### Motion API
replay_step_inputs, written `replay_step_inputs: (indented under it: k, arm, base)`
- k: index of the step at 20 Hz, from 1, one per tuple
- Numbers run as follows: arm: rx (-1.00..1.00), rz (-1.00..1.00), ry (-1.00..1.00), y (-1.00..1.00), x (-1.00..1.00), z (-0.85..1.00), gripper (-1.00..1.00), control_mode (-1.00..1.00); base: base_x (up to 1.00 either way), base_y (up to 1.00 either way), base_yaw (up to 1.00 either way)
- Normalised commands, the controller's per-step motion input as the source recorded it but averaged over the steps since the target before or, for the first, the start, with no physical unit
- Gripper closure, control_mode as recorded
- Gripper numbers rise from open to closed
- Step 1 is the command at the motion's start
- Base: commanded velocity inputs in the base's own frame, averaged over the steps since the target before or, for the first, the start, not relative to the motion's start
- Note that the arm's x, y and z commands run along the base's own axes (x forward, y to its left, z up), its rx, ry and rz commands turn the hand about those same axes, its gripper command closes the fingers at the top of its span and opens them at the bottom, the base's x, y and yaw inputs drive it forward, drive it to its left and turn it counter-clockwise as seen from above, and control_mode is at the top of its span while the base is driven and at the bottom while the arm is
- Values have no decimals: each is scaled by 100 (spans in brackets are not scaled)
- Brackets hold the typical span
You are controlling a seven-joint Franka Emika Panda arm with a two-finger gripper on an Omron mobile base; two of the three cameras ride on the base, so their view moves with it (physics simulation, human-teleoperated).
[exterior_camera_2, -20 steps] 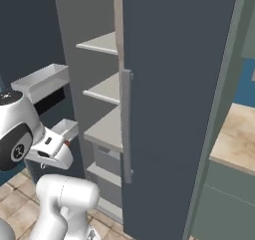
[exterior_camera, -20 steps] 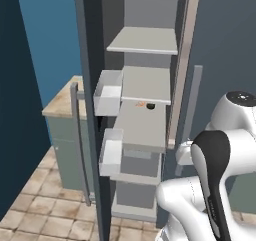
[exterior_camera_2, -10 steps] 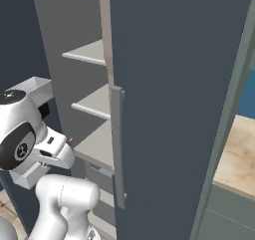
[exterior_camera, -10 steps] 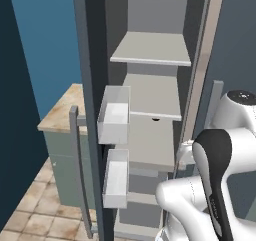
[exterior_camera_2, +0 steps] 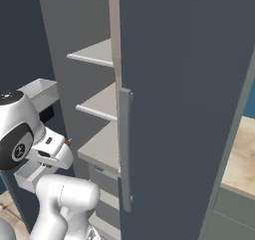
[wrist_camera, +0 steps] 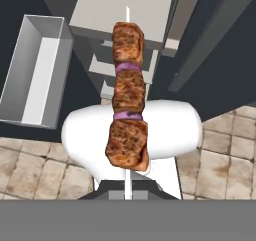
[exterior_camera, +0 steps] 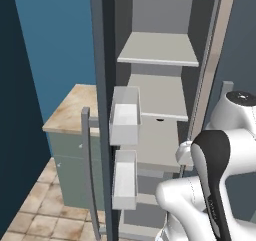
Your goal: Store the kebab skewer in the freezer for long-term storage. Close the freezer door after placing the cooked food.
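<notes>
The kebab skewer point(wrist_camera: 127, 97) is held clamped at its stick end in the closed gripper point(wrist_camera: 128, 192), pointing away from the hand toward the freezer point(exterior_camera: 159, 100). Compared with 1 second earlier, the whole scene has grown larger in both base views, so the base has been driven closer; the shelves themselves have not been moved. The freezer door point(exterior_camera: 102, 110) is seen swung open on the left, its 2 clear-white bins point(exterior_camera: 124, 116) facing the shelves. The approach appears nearly done; placing the skewer on a grey shelf point(exterior_camera: 158, 49) is judged to be next, with the door closing left to do.
</notes>
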Motion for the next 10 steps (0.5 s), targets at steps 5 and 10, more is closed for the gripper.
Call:
replay_step_inputs:
  k: [5,10]
  arm:
    - [0,0,0,0,0,0,100,100]
    - [0,0,0,0,0,0,100,100]
  base:
    - [20,11,0]
    - [19,12,0]
